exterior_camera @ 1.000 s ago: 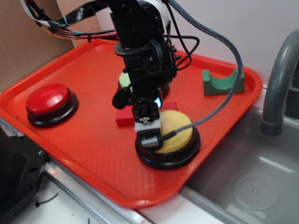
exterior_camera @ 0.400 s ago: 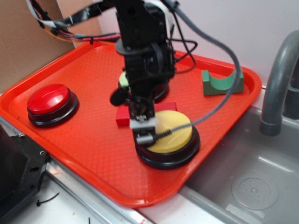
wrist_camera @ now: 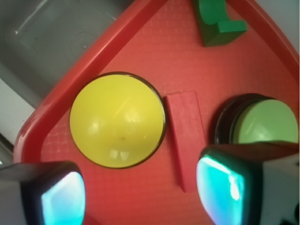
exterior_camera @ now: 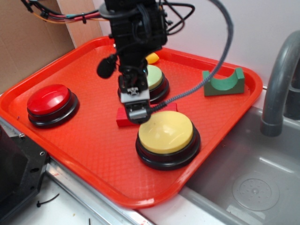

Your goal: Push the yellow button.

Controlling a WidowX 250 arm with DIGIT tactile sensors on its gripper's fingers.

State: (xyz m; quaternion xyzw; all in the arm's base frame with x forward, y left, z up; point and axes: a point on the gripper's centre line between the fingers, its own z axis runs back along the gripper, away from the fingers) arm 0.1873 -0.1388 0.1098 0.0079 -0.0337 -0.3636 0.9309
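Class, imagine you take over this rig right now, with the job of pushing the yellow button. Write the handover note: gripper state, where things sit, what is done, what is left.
Gripper: raised clear of the tray, holding nothing; the wrist view shows its fingers spread apart, so it is open.
Yellow button: near the tray's front edge, fully uncovered, with a red block lying behind it and the green button beyond that.
Done: the gripper was down on the yellow button a second ago and has since lifted off, so the press looks made.
Left: probably only confirming the press registered; nothing in view shows that.
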